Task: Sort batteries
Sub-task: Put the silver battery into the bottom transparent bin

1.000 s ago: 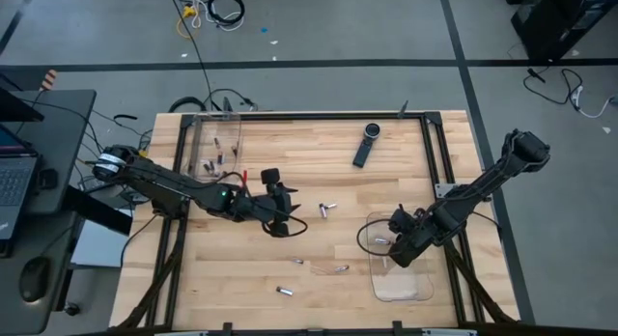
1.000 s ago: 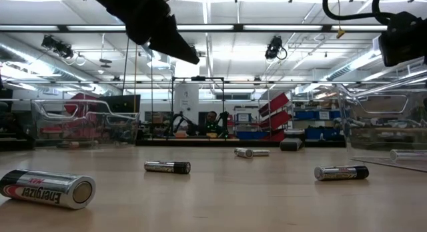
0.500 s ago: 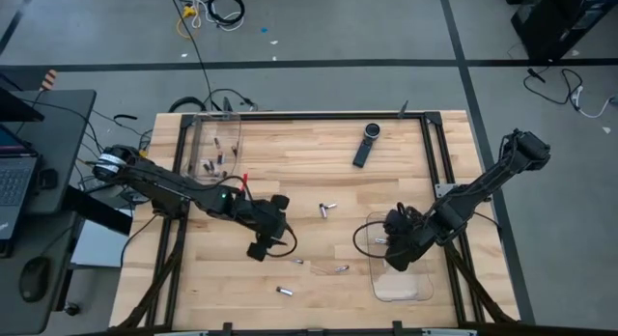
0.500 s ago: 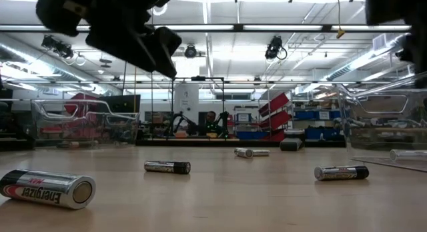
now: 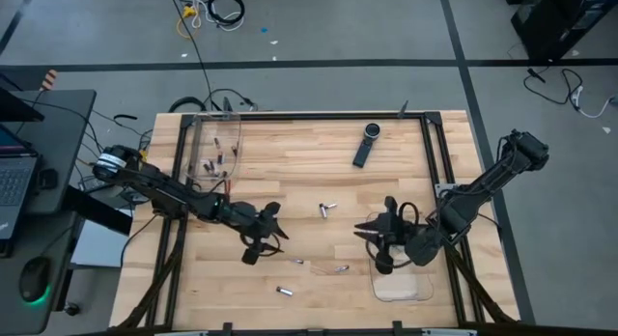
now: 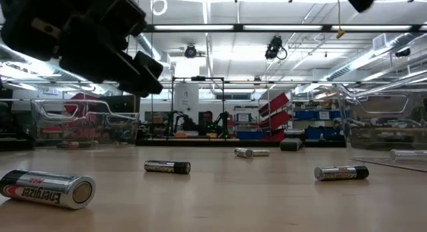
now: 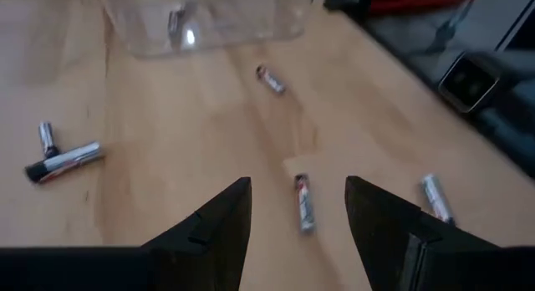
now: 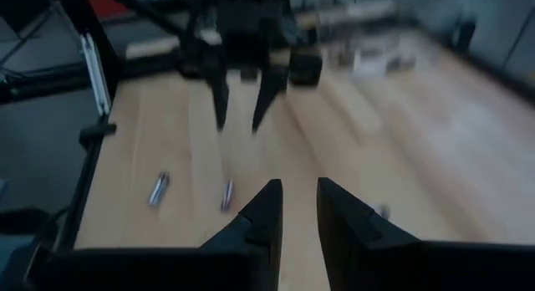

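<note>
**A:** We're mid-sort, and our left gripper (image 5: 259, 241) hangs with fingers spread wide over the table's (image 5: 290, 153) front half, a loose battery (image 7: 304, 202) lying on the wood right between its tips in the left wrist view. Nothing is held yet.

**B:** So we judge the step as reaching for a pick. The next move calls for a reach forward and down and a squeeze across that little cylinder, which could roll away.

**A:** Our right gripper (image 5: 383, 247) hovers well above the clear tray (image 5: 404, 286) at the front right corner. Its fingers stand a little apart, nothing between them.

**B:** Other batteries: a pair (image 5: 328, 208) near the centre, one (image 5: 341, 269) between the grippers towards the front, one (image 5: 284, 291) close to the front edge. The clear bin (image 5: 214, 148) at the back left corner holds several.

**A:** Room's good. The black remote (image 5: 365, 145) sits well back, and both arms are well apart.
</note>
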